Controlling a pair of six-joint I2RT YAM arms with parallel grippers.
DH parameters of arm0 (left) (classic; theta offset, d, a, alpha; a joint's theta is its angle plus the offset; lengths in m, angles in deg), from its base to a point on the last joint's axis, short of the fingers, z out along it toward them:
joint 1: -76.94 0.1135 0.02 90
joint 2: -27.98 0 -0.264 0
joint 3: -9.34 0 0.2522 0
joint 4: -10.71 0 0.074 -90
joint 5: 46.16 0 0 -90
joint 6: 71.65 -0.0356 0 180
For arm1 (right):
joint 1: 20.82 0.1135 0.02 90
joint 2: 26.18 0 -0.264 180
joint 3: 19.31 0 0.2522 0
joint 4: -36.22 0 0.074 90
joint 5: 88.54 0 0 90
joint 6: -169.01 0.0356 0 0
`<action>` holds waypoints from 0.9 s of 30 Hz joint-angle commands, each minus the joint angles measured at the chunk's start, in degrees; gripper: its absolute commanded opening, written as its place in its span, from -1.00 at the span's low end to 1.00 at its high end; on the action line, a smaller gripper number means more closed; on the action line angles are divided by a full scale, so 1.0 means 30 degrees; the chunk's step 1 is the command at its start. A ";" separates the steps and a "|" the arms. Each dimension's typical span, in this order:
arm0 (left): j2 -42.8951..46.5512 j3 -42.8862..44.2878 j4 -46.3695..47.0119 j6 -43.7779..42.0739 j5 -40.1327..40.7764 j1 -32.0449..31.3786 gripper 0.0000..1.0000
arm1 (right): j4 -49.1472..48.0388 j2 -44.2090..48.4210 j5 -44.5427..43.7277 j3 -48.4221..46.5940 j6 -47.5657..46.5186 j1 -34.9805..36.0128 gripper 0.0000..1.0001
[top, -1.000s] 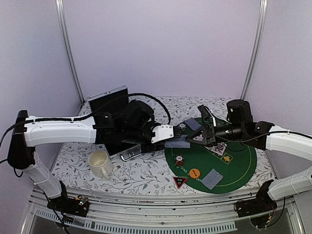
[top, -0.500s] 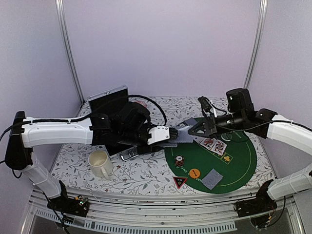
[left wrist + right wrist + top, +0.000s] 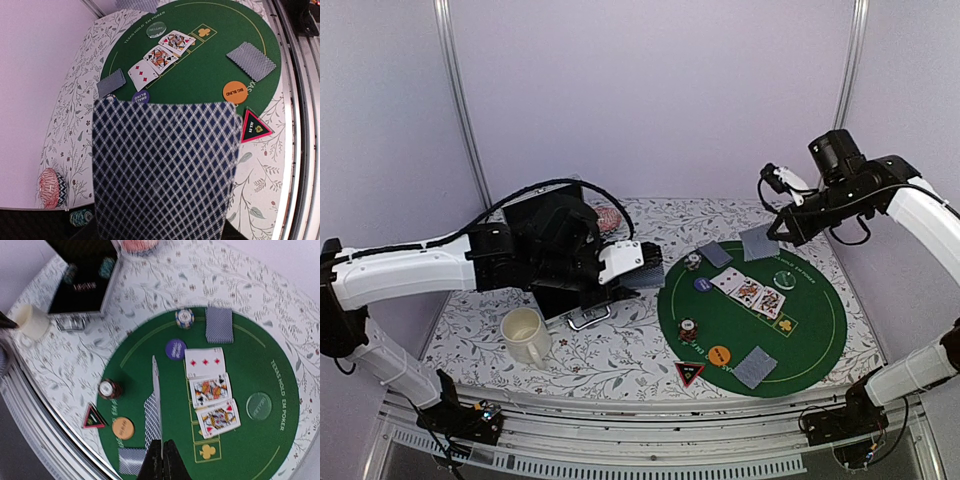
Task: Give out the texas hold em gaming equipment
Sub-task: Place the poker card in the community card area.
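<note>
Flowered white cloth covers the table (image 3: 610, 365), and a round green felt mat (image 3: 820, 330) lies on its right half. High over the mat's far edge the right gripper (image 3: 161, 449) is pinched tight on a single card (image 3: 758, 243), thin and flat, its grey-blue lattice back showing. Below that hand three face-up cards (image 3: 212, 392) lie in a row on the felt, with a clear disc (image 3: 259, 406) near one side and a purple disc (image 3: 175, 349) near the other. Further out sit a pale striped chip stack (image 3: 184, 317) just beside a face-down card (image 3: 219, 324), a red chip stack (image 3: 108, 388), an orange disc (image 3: 122, 427) and a black-red triangle marker (image 3: 93, 416). The left gripper (image 3: 638, 268) holds a deck (image 3: 162, 170) flat. The deck's diamond-patterned back fills the wrist view and hides the fingers, and it hangs just off the mat's left rim. Behind that hand stands an open black case (image 3: 82, 295); nearer the arm bases is a glossy cream mug (image 3: 525, 335).
</note>
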 commanded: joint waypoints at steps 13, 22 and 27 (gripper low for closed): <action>0.3348 -0.2049 -0.0187 -0.0205 -0.0881 0.0178 -0.01 | 0.3105 -0.4364 -0.1233 0.8147 -1.1507 -0.2000 -0.96; 0.3509 -0.2260 -0.0128 -0.0387 -0.0775 0.0187 0.00 | -0.0148 -0.7747 -0.5092 0.7514 -1.2195 -0.4065 -0.96; 0.3476 -0.2286 -0.0141 -0.0509 -0.0739 0.0188 0.00 | -0.1466 -0.8657 -0.6522 0.6971 -1.2865 -0.4595 -0.96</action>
